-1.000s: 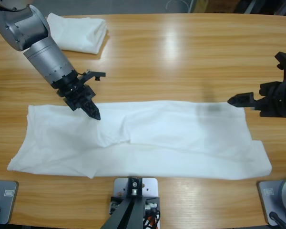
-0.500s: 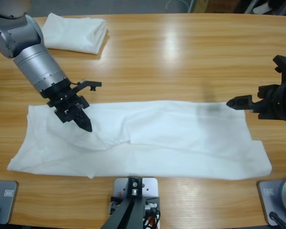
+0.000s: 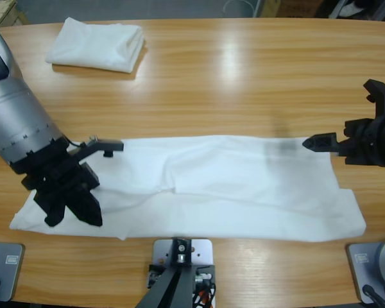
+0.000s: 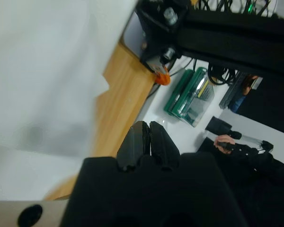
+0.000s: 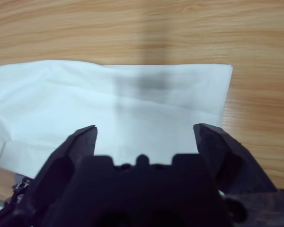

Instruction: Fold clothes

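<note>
At table's near-left corner, left gripper jaws together, empty; reopen before pinching T-shirt hem. Right gripper jaws spread (hovering above far edge).

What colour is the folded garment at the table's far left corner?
Plain white, with no print showing; the folded garment is seen best in the high view.

Silver-grey arm, black end effector

The left pincer covers the spread T-shirt's left end, and the right pincer runs off the picture's edge.
</note>
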